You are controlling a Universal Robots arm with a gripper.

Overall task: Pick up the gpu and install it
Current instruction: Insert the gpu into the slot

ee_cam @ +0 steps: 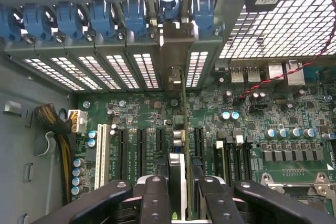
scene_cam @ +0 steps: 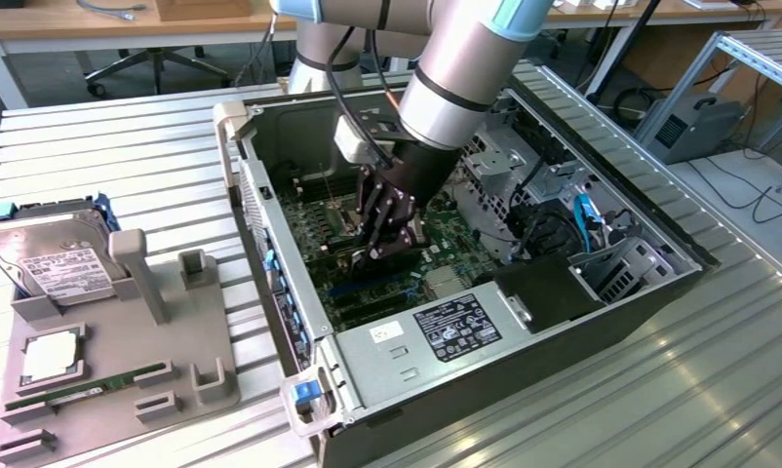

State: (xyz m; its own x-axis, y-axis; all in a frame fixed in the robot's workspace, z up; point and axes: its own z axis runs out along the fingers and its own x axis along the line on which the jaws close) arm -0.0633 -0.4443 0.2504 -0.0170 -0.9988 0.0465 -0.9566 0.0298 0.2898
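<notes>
Now | gpu [ee_cam: 181, 129] edge-on between gripper [ee_cam: 181, 192] fingers | over motherboard [ee_cam: 252, 114]

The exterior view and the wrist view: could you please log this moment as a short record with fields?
setting: open computer case lying on a slatted metal table
gripper: down inside the case, above the motherboard
held: gpu, seen edge-on between the fingers, its silver bracket at the rear slot openings
gpu position: over the expansion slots; whether it is seated cannot be told
grey holder tray: on the exterior view's left, carries a hard drive and a RAM stick
</notes>
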